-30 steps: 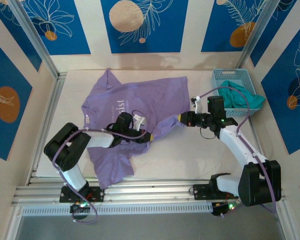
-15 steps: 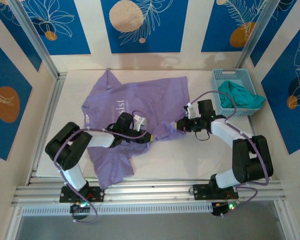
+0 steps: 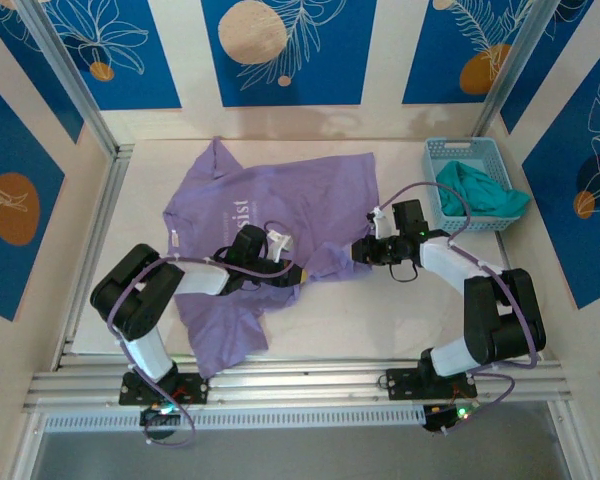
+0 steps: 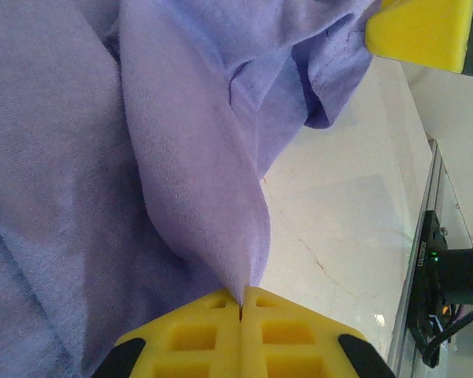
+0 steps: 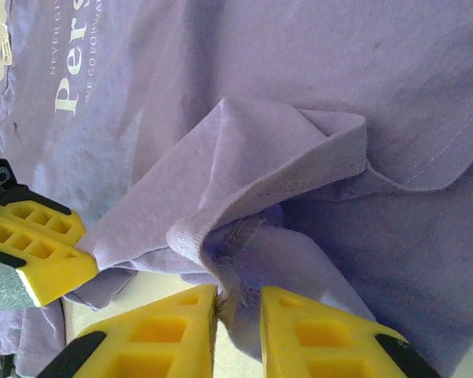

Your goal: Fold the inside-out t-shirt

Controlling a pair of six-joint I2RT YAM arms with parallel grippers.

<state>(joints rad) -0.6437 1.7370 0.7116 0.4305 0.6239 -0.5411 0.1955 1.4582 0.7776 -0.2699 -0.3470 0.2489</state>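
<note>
Limp and light, the t-shirt [image 3: 280, 195] was pinched shut in the left hand [image 4: 241, 293]; the right hand [image 5: 238, 298] gaped slightly at its sturdier hem [image 5: 284, 187]

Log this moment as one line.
task: fold lavender t-shirt | left gripper: shut on shirt fold | right gripper: slightly open at bunched hem | shirt: rumpled, not yet folded

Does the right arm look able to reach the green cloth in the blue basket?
Probably yes: the green cloth lies uppermost in the open blue basket, close beside the right arm, with nothing standing between.
</note>
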